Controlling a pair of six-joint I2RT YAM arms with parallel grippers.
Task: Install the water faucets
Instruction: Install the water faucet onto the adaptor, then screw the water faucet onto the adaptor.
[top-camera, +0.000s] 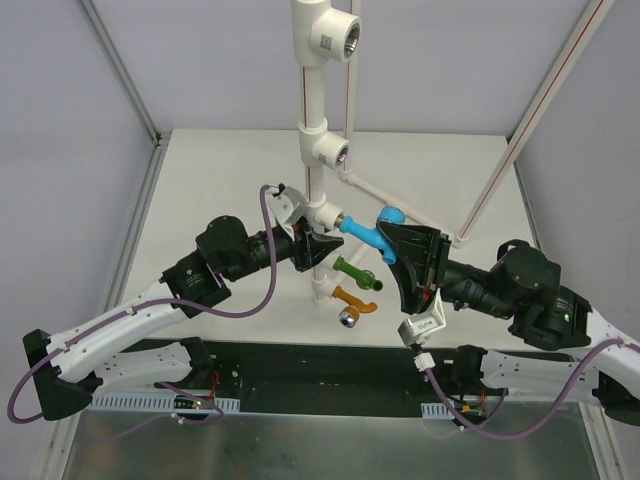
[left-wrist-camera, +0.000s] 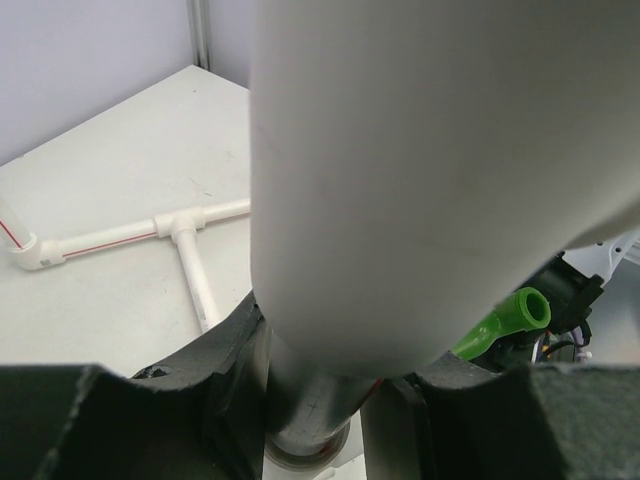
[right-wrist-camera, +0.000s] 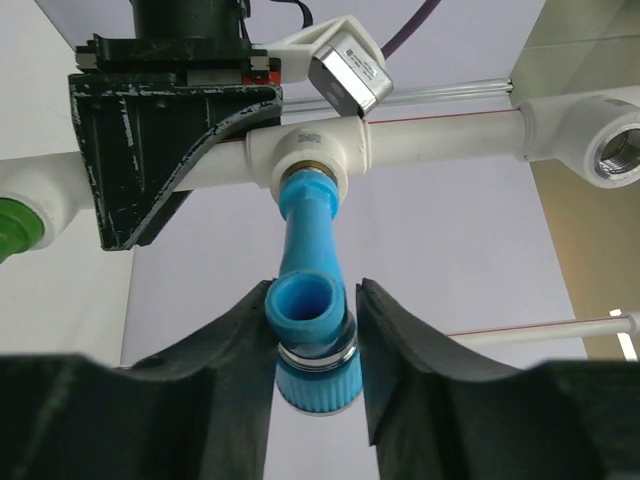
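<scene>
A white upright pipe carries several tee fittings. The light blue faucet sits in a tee's threaded socket. My right gripper is closing on its knob end, with a finger on each side. The green faucet and the orange faucet, with a shiny metal end, stick out of lower tees. My left gripper is shut on the pipe just below the blue faucet's tee. The green spout shows in the left wrist view.
Two open tee fittings sit higher on the pipe. A white pipe frame with red stripes lies on the table behind. Diagonal rods and the enclosure walls bound the space.
</scene>
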